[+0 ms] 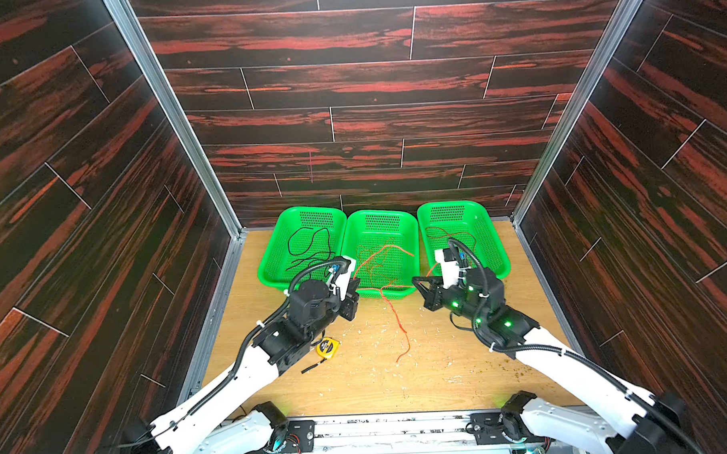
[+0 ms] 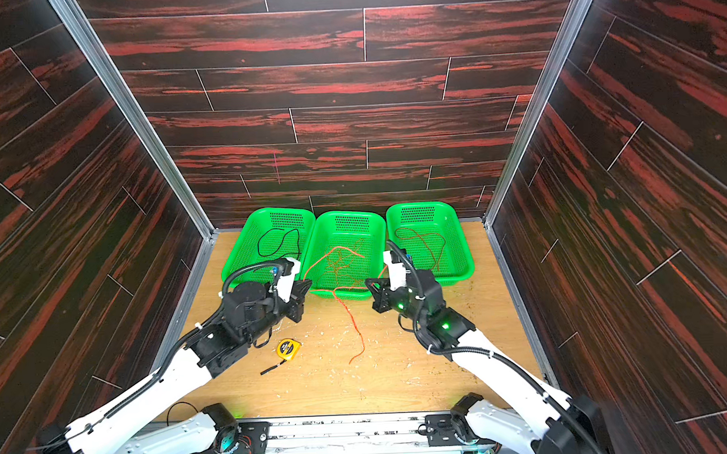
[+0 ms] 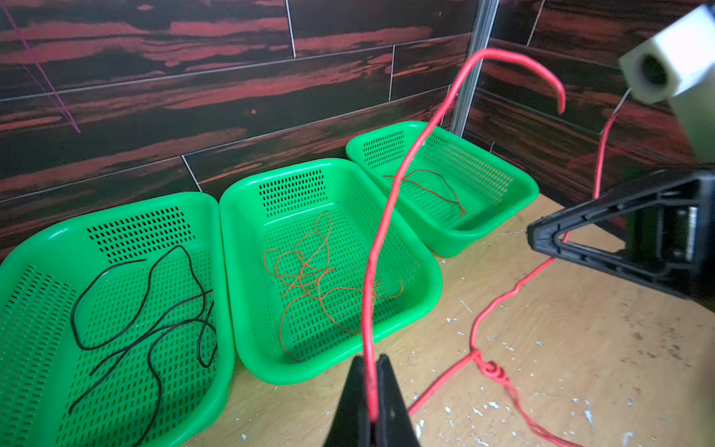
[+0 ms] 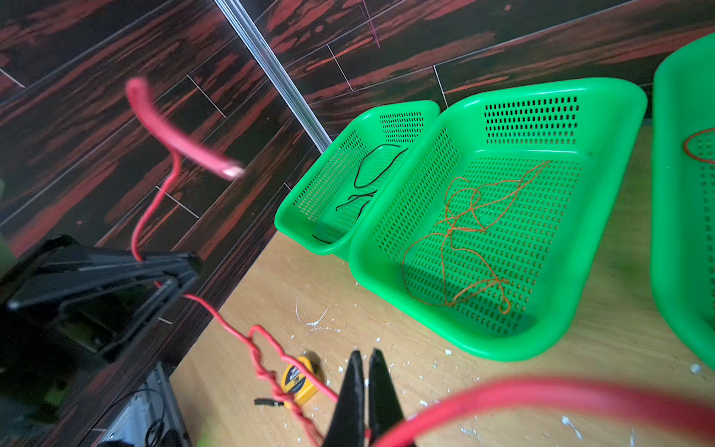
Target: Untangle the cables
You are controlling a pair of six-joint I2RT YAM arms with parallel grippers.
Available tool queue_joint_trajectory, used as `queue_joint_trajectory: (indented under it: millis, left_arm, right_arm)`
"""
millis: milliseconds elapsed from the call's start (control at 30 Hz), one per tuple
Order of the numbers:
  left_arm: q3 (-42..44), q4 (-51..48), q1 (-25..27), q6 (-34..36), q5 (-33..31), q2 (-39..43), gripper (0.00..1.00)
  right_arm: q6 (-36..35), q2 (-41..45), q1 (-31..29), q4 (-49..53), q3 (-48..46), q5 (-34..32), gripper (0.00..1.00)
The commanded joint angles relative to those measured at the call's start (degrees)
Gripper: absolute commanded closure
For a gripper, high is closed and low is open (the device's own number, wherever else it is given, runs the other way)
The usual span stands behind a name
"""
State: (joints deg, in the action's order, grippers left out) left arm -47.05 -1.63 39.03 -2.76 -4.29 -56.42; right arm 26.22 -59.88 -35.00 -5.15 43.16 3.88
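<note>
- Three green baskets stand in a row; the middle basket [image 1: 382, 222] is my landmark.
- In front of it, two robot arms hold up one red cable [image 3: 381, 240].
- The left fingers [image 3: 390, 394] are pinched shut on the cable, whose free end arches above them.
- The right fingers [image 4: 350, 391] are closed too and appear to clamp the same cable further along.
- Between the two grips it sags to the surface [image 1: 441, 358], where a twisted knot [image 3: 489, 369] lies in front of the middle basket.
- An orange cable [image 3: 309, 278] lies tangled inside the middle basket.
- A black cable [image 3: 180, 247] lies in the basket to its left, and a thin reddish wire [image 3: 460, 207] in the basket to its right.
- The red cable looks light, limp and smooth, so I judge it could slip.
- It is best held close on either side of the knot, since a hard pull would likely tighten it.
</note>
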Motion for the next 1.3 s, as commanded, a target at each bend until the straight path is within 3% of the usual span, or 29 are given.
queue_joint_trajectory:
  millis: [0,533,767,1267]
  left_arm:
    - [1.2,-4.1,-4.3,0.7,-10.0,4.4,1.0]
    - [1.6,-7.4,-7.4,2.0,-9.6,9.5,1.0]
    - [1.9,-8.3,-8.6,2.1,-8.8,10.9,1.0]
    - [1.0,-9.1,-9.9,3.1,-5.2,11.1,1.0]
  right_arm:
    - [-2.6,2.6,4.7,8.8,-1.9,-10.1,1.0]
    - [-5.4,5.8,16.0,19.1,-3.1,-12.7,1.0]
    - [-6.1,6.2,21.7,19.8,-3.7,-10.8,1.0]
    - [-8.1,6.1,24.3,20.5,-3.0,-8.8,1.0]
